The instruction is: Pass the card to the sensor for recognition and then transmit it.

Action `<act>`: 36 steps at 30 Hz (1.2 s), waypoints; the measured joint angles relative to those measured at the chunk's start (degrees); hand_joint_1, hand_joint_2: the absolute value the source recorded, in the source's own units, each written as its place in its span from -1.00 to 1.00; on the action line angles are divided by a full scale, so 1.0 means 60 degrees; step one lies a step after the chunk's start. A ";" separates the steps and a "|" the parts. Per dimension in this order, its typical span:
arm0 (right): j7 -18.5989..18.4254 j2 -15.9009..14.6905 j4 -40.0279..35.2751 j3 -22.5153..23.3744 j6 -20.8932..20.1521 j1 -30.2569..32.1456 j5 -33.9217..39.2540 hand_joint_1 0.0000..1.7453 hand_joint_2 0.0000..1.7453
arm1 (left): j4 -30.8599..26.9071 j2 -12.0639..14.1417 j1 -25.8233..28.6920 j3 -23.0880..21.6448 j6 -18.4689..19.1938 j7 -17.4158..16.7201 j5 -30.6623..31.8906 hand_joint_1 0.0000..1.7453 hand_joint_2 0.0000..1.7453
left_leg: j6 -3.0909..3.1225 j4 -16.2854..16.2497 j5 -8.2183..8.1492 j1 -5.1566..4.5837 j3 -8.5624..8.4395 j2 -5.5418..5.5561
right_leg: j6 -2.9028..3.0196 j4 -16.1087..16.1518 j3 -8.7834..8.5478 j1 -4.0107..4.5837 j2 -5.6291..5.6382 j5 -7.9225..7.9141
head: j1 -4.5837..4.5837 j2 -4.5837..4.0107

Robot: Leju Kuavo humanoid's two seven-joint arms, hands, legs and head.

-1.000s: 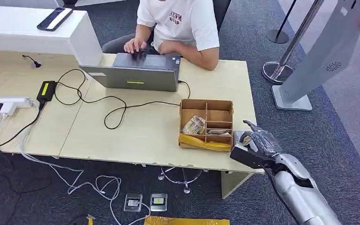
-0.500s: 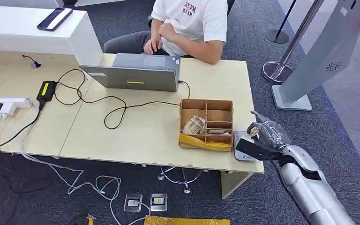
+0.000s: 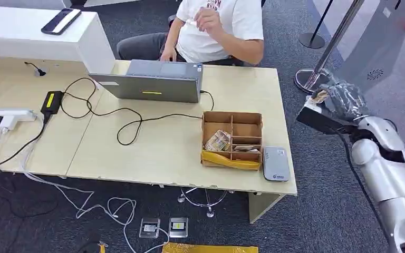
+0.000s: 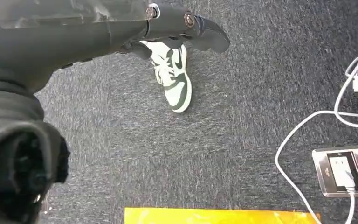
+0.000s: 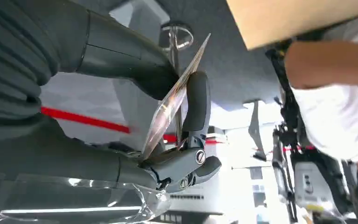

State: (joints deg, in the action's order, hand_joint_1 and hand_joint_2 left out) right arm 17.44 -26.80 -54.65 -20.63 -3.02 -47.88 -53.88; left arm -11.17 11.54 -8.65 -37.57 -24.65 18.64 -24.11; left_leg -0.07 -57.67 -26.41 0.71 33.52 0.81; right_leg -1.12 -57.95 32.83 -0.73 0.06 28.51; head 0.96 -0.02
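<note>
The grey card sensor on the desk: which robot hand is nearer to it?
Right. The right robot hand, pinching the card, is raised off the desk's end, beyond the sensor. The left robot hand hangs low over the carpet.

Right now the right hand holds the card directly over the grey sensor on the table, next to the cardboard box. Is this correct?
Not quite. The right hand does hold the card, but it is raised out past the table's right edge, above the carpet. The grey sensor lies uncovered beside the cardboard box; the head view shows this.
</note>
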 joint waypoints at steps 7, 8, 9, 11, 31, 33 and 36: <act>0.0215 0.0485 0.0941 -0.0292 0.0449 -0.1183 -0.0226 1.00 1.00 | 0.0000 0.0000 -0.0014 0.0000 -0.0004 0.0055 0.0007 -1.00 -1.00 | -0.0001 0.0000 0.0002 0.0002 0.0001 0.0007 | 0.0000 -0.0003 -0.0001 0.0002 -0.0009 0.0000 | 0.0000 0.0000; 0.0248 0.0561 0.1093 -0.0350 0.0456 -0.1342 -0.0255 1.00 1.00 | 0.0000 0.0000 -0.0013 0.0000 -0.0004 0.0055 0.0014 -1.00 -1.00 | -0.0002 0.0000 0.0002 0.0002 0.0002 0.0009 | 0.0000 -0.0004 -0.0002 0.0002 -0.0009 0.0000 | 0.0000 0.0000; 0.0285 0.0631 0.1243 -0.0412 0.0463 -0.1505 -0.0299 1.00 1.00 | 0.0000 0.0000 -0.0013 0.0000 0.0000 0.0055 0.0022 -1.00 -1.00 | -0.0002 0.0000 0.0002 0.0002 0.0001 0.0008 | 0.0000 -0.0004 -0.0003 0.0002 -0.0008 0.0000 | 0.0000 0.0000; 0.0310 0.0776 0.1491 -0.0507 0.0474 -0.1764 -0.0375 1.00 1.00 | 0.0004 0.0000 -0.0019 0.0000 0.0007 0.0051 0.0058 -1.00 -1.00 | -0.0002 0.0000 0.0002 0.0002 0.0003 0.0008 | 0.0000 -0.0004 -0.0002 0.0002 -0.0008 0.0000 | 0.0000 0.0000; -0.0062 0.3250 0.4085 -0.1917 0.0317 -0.3995 -0.1461 1.00 1.00 | 0.0004 0.0004 -0.0273 -0.0007 0.0120 -0.0015 0.0506 -1.00 -1.00 | -0.0010 0.0000 0.0008 0.0011 0.0004 0.0008 | 0.0001 -0.0007 0.0005 0.0010 -0.0003 0.0000 | 0.0004 0.0000; -0.0185 0.3516 0.4329 -0.1993 0.0244 -0.4098 -0.1523 1.00 1.00 | 0.0000 0.0004 -0.0298 -0.0011 0.0117 -0.0047 0.0517 -1.00 -1.00 | -0.0011 0.0000 0.0009 0.0015 0.0004 0.0012 | 0.0002 -0.0007 0.0003 0.0014 -0.0009 0.0000 | -0.0004 0.0000; -0.0291 0.3793 0.4544 -0.2117 0.0193 -0.4174 -0.1567 -1.00 1.00 | 0.0004 0.0004 -0.0303 -0.0011 0.0120 -0.0069 0.0528 -1.00 -1.00 | -0.0011 0.0000 0.0009 0.0015 0.0004 0.0010 | 0.0002 -0.0007 0.0003 0.0014 -0.0006 0.0000 | -0.0004 0.0004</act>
State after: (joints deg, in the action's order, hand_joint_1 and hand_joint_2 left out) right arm 15.69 -4.04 -27.38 -33.33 -1.86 -72.92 -63.28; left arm -11.15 11.56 -10.47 -37.64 -23.93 18.23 -20.94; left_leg -0.14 -57.67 -26.36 0.80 33.54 0.87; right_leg -1.11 -58.00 32.85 -0.65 0.03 28.51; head 0.94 0.00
